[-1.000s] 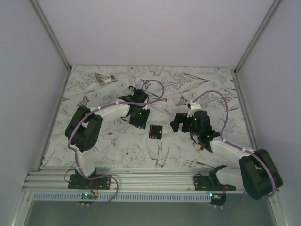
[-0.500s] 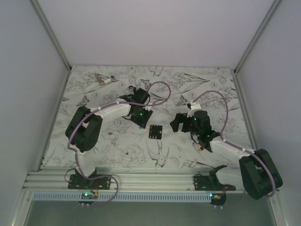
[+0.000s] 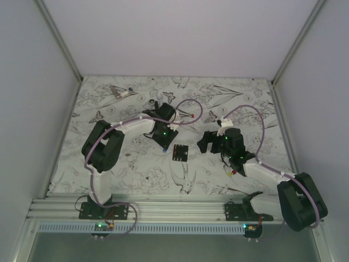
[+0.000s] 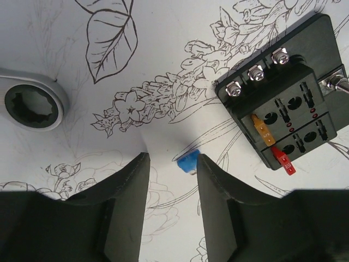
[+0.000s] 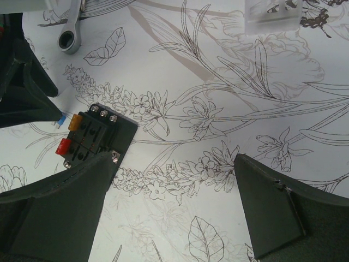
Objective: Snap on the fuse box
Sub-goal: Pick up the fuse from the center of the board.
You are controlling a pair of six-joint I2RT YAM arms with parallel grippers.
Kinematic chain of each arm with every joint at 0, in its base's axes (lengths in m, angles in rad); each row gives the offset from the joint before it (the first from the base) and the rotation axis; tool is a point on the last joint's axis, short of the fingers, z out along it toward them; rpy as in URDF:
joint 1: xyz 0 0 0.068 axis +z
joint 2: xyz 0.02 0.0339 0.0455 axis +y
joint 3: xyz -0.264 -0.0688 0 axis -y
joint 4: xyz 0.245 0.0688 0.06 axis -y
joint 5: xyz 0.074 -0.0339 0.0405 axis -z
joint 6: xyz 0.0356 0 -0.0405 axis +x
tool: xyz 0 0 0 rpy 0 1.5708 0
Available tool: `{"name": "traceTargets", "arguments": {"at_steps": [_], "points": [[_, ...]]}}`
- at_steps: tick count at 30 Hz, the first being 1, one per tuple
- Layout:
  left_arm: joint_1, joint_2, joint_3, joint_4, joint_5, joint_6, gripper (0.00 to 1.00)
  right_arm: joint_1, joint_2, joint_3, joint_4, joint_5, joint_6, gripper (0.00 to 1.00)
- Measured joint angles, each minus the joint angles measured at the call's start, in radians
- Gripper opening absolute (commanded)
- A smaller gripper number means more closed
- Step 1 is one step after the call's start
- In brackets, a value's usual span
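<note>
At mid-table, between your two arms, the fuse box (image 3: pixel 180 153) lay flat on the floral cloth, slots up, and nothing gripped it. An orange fuse (image 4: pixel 263 128) and a red fuse (image 4: pixel 282 161) sat in its near slots; the red one looked proud of the edge, maybe only half seated. Your left gripper (image 4: pixel 172 164) was open, jaws down near the cloth, straddling a loose blue fuse (image 4: pixel 187 162) just beside the box. Your right gripper (image 5: pixel 174 158) was spread wide and empty, hovering on the box's other side; one finger overlapped the box corner in its wrist view, and I couldn't tell whether they touched. Main risk, as I judged it: the blue fuse lay off-centre, hard against one left finger and tilted, so closing there could pinch a corner and flick it away or grab it crooked. A crooked fuse wouldn't line up with a slot. Second risk: the box was loose, so any downward push to snap something in could skate or tip it on the cloth unless the right gripper braced it first. Third: the left jaws were close to the box edge, and a sideways drift could knock the red fuse. A wrench (image 4: pixel 32 101) lay apart to the side, out of the way.
</note>
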Motion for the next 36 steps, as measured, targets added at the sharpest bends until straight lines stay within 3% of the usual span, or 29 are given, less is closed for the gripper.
{"name": "traceTargets", "arguments": {"at_steps": [5, 10, 13, 17, 29, 36], "points": [[0.0, 0.003, 0.011, -0.008, -0.004, 0.014, 0.42, 0.0, 0.0, 0.0, 0.0, -0.004, 0.0, 1.0], [-0.005, 0.011, 0.014, -0.019, -0.021, -0.002, 0.48, 0.0, 0.0, 0.0, 0.0, -0.006, 0.0, 1.0], [-0.017, 0.012, 0.015, -0.03, -0.067, -0.056, 0.55, 0.0, 0.002, 0.0, 0.0, -0.006, 0.0, 1.0], [-0.037, 0.012, 0.016, -0.051, -0.121, -0.165, 0.56, 0.0, 0.01, 0.0, 0.0, -0.006, 0.0, 1.0], [-0.072, 0.015, 0.041, -0.068, -0.223, -0.381, 0.47, 0.0, 0.011, 0.0, 0.0, -0.006, 0.0, 1.0], [-0.077, 0.035, 0.043, -0.069, -0.234, -0.441, 0.47, 0.0, 0.011, 0.0, 0.0, -0.006, 0.0, 1.0]]}}
